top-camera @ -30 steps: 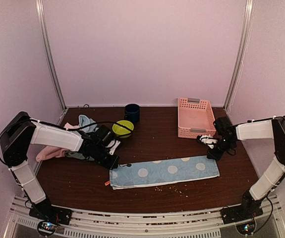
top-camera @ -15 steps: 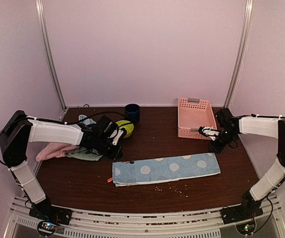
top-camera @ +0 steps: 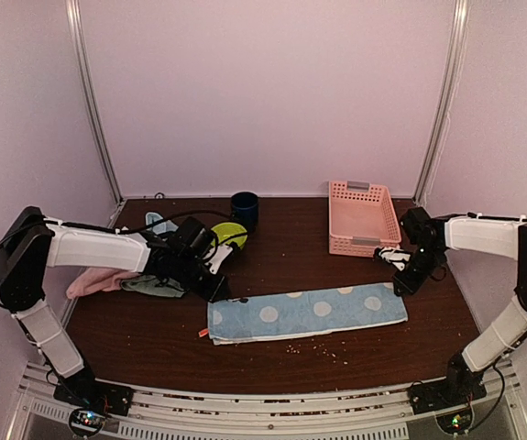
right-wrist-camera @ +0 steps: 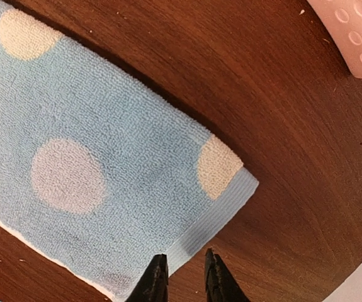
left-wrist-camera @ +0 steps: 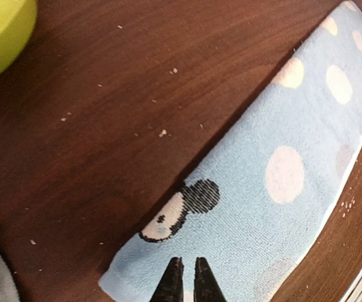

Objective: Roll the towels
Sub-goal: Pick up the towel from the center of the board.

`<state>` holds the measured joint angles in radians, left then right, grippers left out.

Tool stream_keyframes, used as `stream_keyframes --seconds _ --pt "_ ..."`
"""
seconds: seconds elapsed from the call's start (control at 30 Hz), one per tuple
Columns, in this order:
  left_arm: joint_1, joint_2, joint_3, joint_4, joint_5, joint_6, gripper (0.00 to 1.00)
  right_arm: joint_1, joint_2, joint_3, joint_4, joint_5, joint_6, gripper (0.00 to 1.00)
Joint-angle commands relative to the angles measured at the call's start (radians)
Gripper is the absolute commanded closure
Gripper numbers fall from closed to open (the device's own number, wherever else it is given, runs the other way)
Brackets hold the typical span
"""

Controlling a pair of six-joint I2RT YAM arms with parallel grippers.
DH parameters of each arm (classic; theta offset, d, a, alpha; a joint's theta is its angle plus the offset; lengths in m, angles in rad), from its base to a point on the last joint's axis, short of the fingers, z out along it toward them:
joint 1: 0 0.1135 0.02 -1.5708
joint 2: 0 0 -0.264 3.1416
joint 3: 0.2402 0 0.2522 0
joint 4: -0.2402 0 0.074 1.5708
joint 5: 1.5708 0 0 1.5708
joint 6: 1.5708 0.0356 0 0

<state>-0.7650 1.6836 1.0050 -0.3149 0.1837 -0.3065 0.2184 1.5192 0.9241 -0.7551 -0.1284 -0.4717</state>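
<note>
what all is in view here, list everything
spotted towel: one, light blue with pale spots, long folded strip, front middle
pink towel: one, pink, heaped at left
mint towel: one, mint green, same heap
plain towel: one, pale blue, behind the left arm
bowl: one, lime green, back left
cup: one, dark blue, back middle
basket: one, pink, back right
crumbs: many, pale, scattered in front of the strip
table: one, dark brown wood
left hand: one, black, over the strip's left end, barely open
right hand: one, black, at the strip's right corner, open
</note>
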Motion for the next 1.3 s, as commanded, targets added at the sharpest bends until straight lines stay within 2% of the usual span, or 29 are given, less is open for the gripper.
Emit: stream_keyframes --seconds 0.0,0.13,0.4,0.67,0.83,1.27 --pt "-0.037 0.046 -0.015 0.026 0.06 0.045 0.91 -0.002 0.033 -0.014 -0.009 0.023 -0.025 0.79" --pt "-0.049 0.067 -0.022 0.058 0.052 0.033 0.91 -0.002 0.076 -0.031 0.023 0.02 -0.032 0.79" --pt "-0.063 0.07 -0.006 0.077 0.044 0.018 0.9 -0.09 0.14 -0.043 0.096 0.179 -0.035 0.81" --pt "-0.065 0.042 -0.035 0.099 0.025 -0.009 0.89 -0.113 0.06 0.002 0.017 0.051 0.034 0.68" --pt "-0.065 0.043 -0.029 0.098 0.028 -0.007 0.89 -0.116 0.063 0.008 0.01 0.079 0.072 0.64" --pt "-0.065 0.037 -0.043 0.094 0.024 -0.003 0.89 -0.175 0.203 0.039 -0.008 0.03 0.068 0.66"
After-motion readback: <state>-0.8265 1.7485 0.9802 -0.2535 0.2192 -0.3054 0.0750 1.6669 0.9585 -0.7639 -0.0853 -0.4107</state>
